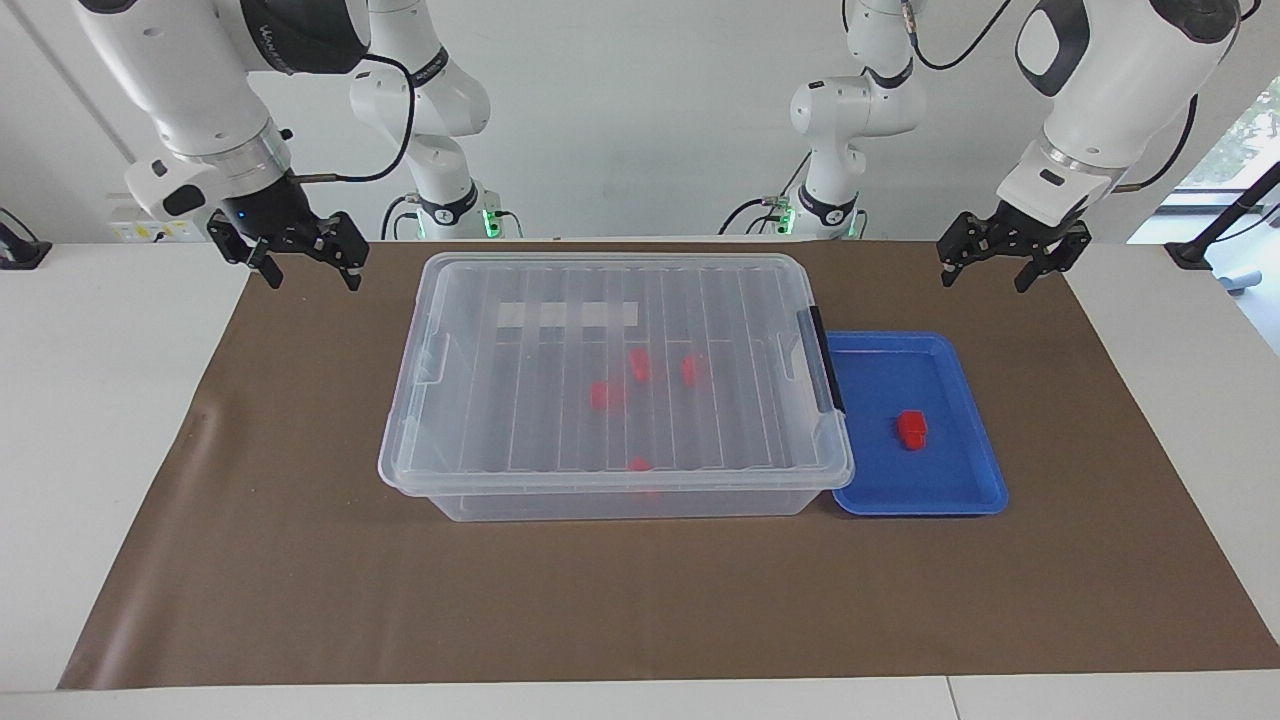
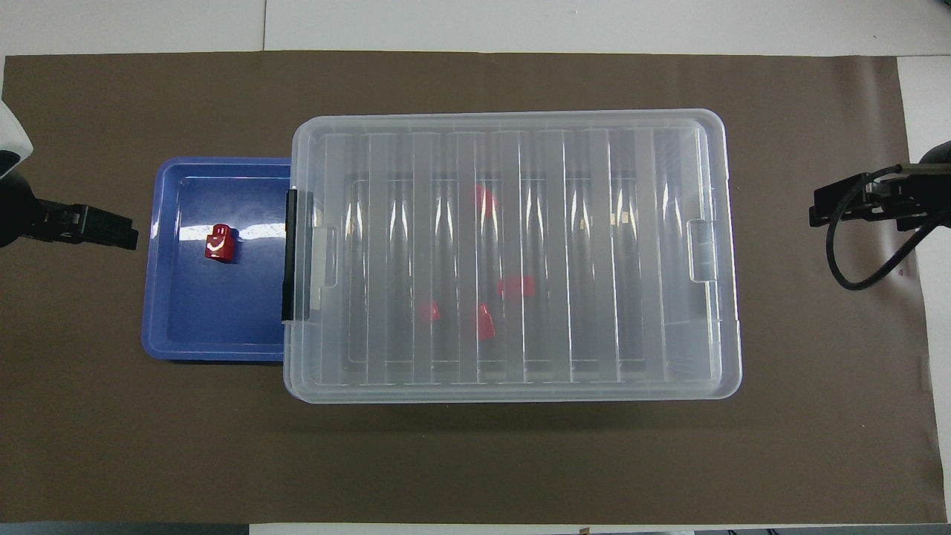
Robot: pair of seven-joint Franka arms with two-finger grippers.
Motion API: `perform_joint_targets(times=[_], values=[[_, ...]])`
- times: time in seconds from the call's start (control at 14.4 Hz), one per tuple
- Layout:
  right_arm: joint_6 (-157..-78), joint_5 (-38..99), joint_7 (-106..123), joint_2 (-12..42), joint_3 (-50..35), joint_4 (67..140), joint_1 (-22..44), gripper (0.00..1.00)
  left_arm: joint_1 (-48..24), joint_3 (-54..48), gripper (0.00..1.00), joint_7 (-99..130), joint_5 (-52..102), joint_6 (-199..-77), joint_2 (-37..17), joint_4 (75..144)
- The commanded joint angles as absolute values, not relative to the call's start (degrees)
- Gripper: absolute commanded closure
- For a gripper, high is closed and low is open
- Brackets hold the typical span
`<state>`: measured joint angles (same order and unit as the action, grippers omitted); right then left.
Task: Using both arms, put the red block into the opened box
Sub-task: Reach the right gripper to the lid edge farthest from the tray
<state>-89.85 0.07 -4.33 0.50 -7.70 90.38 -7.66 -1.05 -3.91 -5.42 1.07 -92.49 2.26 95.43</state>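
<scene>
The box (image 1: 615, 385) sits mid-mat with its ribbed lid on, 4 red blocks (image 1: 640, 362) dimly visible inside. Touching the box at the left arm's end, a blue tray (image 1: 960, 495) holds 1 red block (image 1: 911, 428). The left gripper (image 1: 1012, 262) and right gripper (image 1: 300, 258) hang spread and empty, each well off an end of the box.

The small bright red plastic block (image 1: 911, 428) with a stepped top lay on its side in a shallow blue plastic tray (image 1: 960, 495), apart from its walls. Touching the tray stood the large clear plastic storage box (image 1: 470, 500) in the middle of the table, its ribbed clear lid (image 1: 520, 400) on, a black latch (image 1: 826, 360) at the tray end. Four blurred red blocks (image 1: 640, 364) showed through the lid.
</scene>
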Motion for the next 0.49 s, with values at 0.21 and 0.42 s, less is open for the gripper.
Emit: perform_joint_targets(times=[0.21, 0.42], values=[[-91.84, 0.08, -5.01, 0.00, -8.00, 91.58, -7.47, 0.00, -0.26, -3.78, 0.00, -5.98, 1.93, -91.49, 2.20, 94.83], [-97.97, 0.96, -5.53, -1.84, -8.35, 96.49, -5.37, 0.00, -0.35, -3.78, 0.00, -5.98, 1.93, -91.49, 2.20, 94.83]])
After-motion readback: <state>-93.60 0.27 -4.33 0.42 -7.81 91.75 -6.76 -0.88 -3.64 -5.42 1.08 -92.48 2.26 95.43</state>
